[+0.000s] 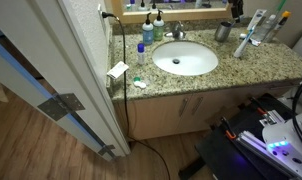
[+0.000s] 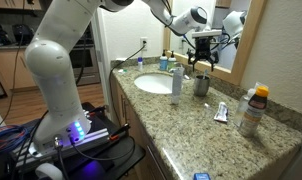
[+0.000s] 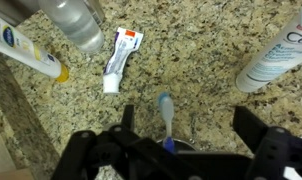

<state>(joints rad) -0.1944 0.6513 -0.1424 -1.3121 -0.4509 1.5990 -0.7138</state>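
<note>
My gripper (image 3: 189,125) hangs open just above a small metal cup (image 3: 171,147) on the granite counter. A toothbrush (image 3: 165,112) with a blue and white handle stands in the cup, nearer the left finger, with both fingers (image 3: 253,125) clear of it. In an exterior view the gripper (image 2: 201,62) is straight over the cup (image 2: 201,85), beside the mirror. The cup (image 1: 223,31) also shows right of the sink in the overhead exterior view. Nothing is held.
A toothpaste tube (image 3: 119,55) lies flat past the cup, with a lotion tube (image 3: 26,45) to the left and a white bottle (image 3: 276,55) to the right. The sink (image 2: 156,83), a blue bottle (image 2: 176,80) and an orange-capped bottle (image 2: 253,108) share the counter.
</note>
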